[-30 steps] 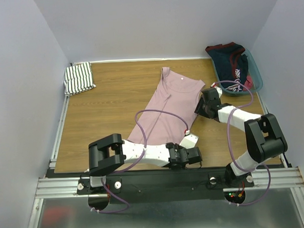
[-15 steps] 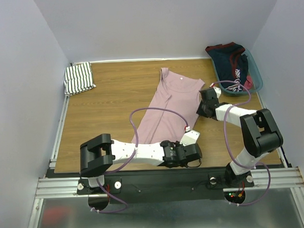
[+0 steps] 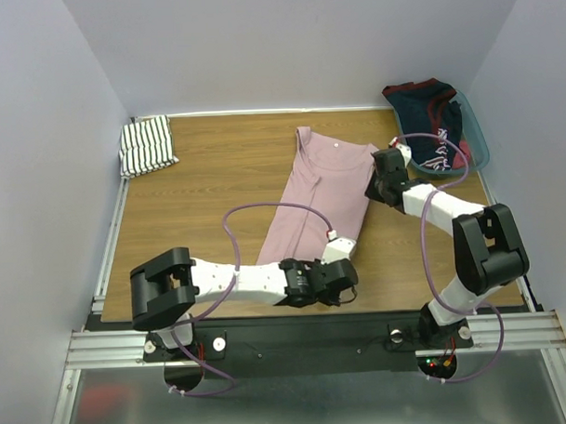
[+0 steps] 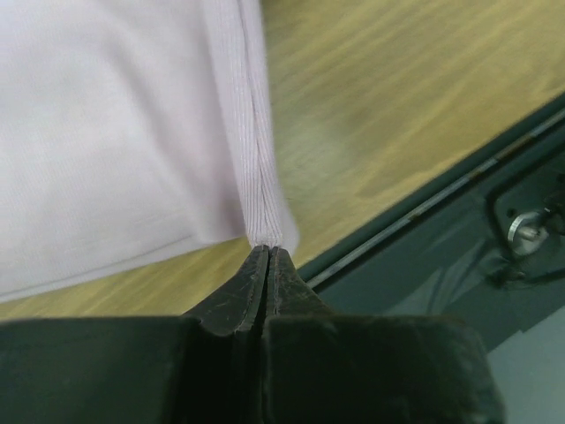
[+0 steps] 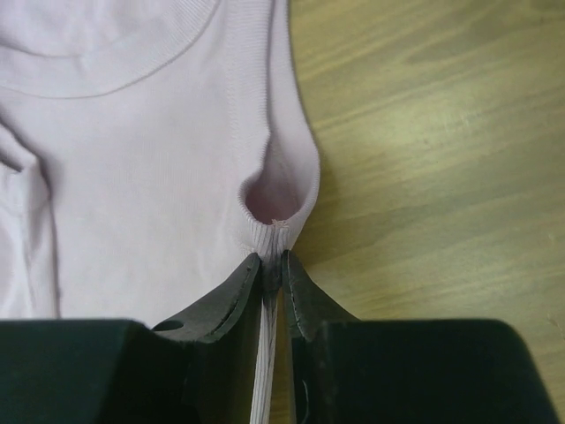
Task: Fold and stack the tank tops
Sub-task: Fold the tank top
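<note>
Left claw (image 4: 267, 262) is pinched fully together on the lower hem corner of the pink tank top (image 3: 312, 197), with a ribbed edge fold running up from the tips. Overhead, this claw (image 3: 333, 273) sits low centre, close to the near rail. Right claw (image 5: 273, 265) is also clamped, the narrow slit between its fingers filled by bunched cloth at the bottom of an armhole. Overhead it (image 3: 377, 179) sits right of centre.

Pink top lies spread on the wooden table (image 3: 208, 205), centre frame, neck end toward the top and hem toward the bottom. Both claws grip its right-hand edge.

Striped tank top (image 3: 147, 147) is folded in the upper left corner of the table, well apart from the pink one. Teal bin (image 3: 478, 142) is at upper right, with dark navy-and-red clothing (image 3: 428, 109) heaped in it.
</note>
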